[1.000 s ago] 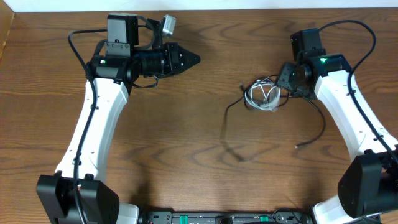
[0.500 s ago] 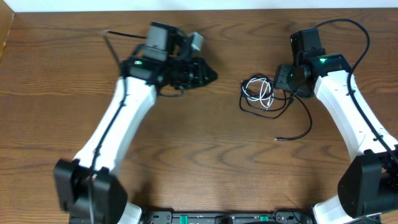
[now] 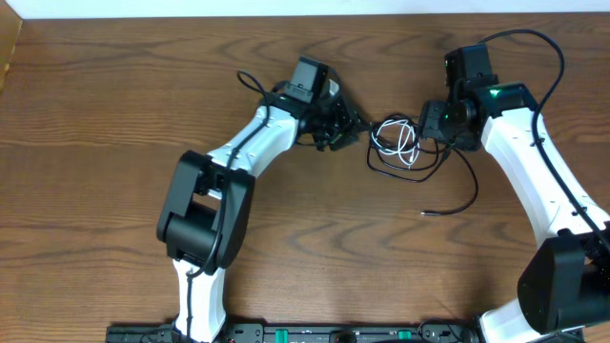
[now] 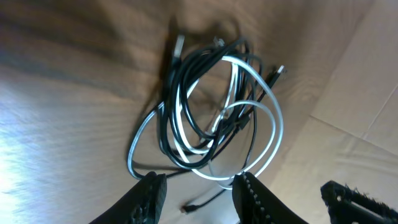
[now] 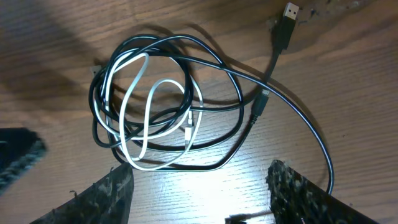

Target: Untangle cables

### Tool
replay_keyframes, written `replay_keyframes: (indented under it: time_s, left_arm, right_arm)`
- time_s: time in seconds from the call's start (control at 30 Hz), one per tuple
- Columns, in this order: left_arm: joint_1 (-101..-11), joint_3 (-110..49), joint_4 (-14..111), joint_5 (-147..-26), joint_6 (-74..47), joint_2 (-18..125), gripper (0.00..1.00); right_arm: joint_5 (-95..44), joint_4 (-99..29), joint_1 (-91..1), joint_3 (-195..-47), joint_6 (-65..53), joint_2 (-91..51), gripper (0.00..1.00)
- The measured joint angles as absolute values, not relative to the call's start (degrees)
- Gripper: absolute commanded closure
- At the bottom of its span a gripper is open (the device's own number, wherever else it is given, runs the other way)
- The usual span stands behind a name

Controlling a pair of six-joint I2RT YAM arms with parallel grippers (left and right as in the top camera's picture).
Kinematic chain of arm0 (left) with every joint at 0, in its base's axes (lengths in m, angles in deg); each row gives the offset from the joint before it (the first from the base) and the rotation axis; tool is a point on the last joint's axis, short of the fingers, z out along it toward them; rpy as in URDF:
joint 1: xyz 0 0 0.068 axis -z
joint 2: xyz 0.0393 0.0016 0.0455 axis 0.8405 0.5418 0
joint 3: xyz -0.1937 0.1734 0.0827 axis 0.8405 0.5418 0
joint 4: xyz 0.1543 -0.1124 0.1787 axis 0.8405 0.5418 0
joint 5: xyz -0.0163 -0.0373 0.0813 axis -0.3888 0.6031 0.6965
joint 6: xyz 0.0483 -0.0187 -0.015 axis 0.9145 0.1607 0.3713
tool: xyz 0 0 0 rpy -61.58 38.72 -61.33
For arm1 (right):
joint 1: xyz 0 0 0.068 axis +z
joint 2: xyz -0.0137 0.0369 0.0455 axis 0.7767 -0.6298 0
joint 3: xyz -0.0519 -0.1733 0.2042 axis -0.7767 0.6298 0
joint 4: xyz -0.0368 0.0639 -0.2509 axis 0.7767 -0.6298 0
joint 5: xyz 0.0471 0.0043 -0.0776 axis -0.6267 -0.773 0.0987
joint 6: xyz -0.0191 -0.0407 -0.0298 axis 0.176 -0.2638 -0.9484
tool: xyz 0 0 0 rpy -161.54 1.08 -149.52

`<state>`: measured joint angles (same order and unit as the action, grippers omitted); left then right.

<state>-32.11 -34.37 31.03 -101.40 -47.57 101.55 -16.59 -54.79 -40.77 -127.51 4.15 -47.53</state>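
- There we had it: the black cable and the white cable lay looped through each other in one loose coil on the wooden table, right between the two arms.
- The left gripper hung just beside the coil's left edge, jaws parted and nothing between them.
- The right gripper hovered close on the other side, jaws spread wide and also empty.
- A dark USB plug lay outside the coil, and the black cable's long tail swept away across the table.
- We judged the step in hand to be choosing grasps. One gripper should pinch a lone black strand on the outer rim, the other a white loop where it lay clear.
- Then a slow pull apart, watching that plug for snags.
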Motion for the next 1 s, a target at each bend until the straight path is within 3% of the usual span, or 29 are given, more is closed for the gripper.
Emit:
replay_keyframes:
  time_s: [0.47,0.63,0.8,1.0]
  left_arm:
    - [-28.64,-34.37,25.85,-101.69,-59.77,108.74,0.64]
    - [-28.64,-34.37,25.72,-99.74,-60.64,109.05,0.72]
    - [-28.64,-34.37,25.59,-96.79,-61.06,109.05,0.92]
    - [-28.61,-34.37,25.54,-93.36,-59.33,109.05,0.92]
  right_arm:
    - [-16.62,-55.25,-40.77,-127.51,3.62,-47.53,0.35]
    - [-16.59,-55.4,-40.77,-127.51,3.38,-47.53,0.35]
    - [-16.59,-55.43,-40.77,-127.51,2.93,-47.53,0.35]
    - [-16.62,-55.45,-40.77,-127.51,1.85,-47.53,0.35]
